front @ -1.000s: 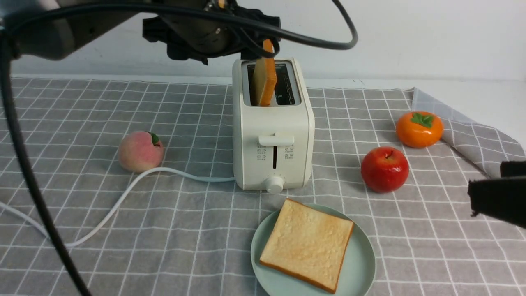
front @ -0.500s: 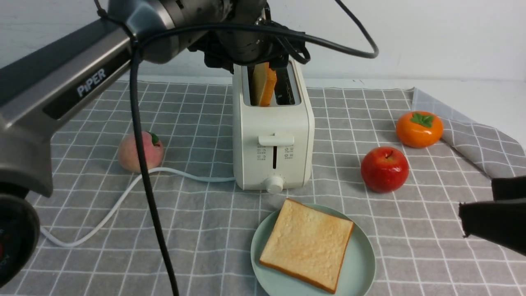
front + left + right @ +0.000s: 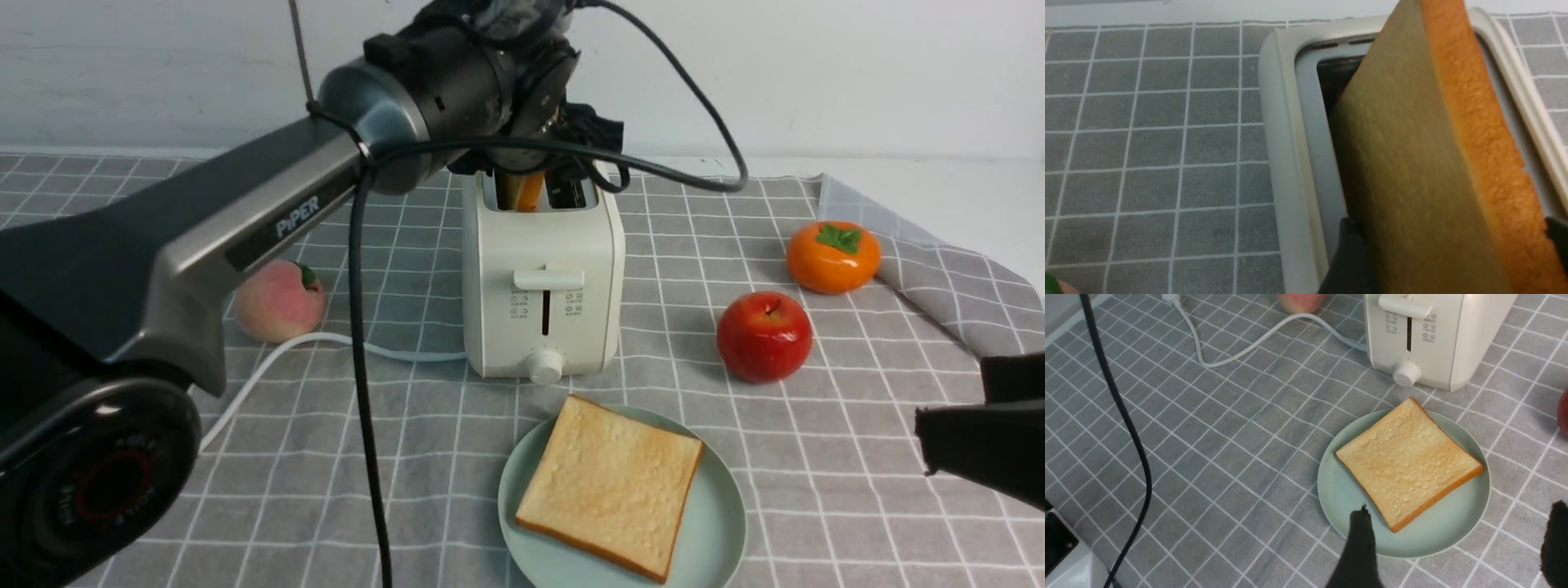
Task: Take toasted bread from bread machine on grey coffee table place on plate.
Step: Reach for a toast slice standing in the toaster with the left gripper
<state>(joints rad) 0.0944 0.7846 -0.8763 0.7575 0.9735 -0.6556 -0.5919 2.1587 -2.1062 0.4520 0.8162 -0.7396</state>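
The left arm (image 3: 245,220) is stretched from lower left to upper centre. The left gripper (image 3: 1453,228) is lowered over the bread machine (image 3: 543,278), fingers (image 3: 1349,261) spread wide astride the toasted bread slice (image 3: 1412,163) in its left slot. The right gripper (image 3: 1457,514), parted, is held lower right. A second slice (image 3: 611,486) lies on the plate (image 3: 718,531), lower centre.

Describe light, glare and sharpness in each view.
Front view: soft even light, a glare spot on the red apple, its faint shadow to the left. Left wrist view: the slice in the bread machine fills much of the right half, its face dim and soft. Right wrist view: sharp, the plate evenly lit.
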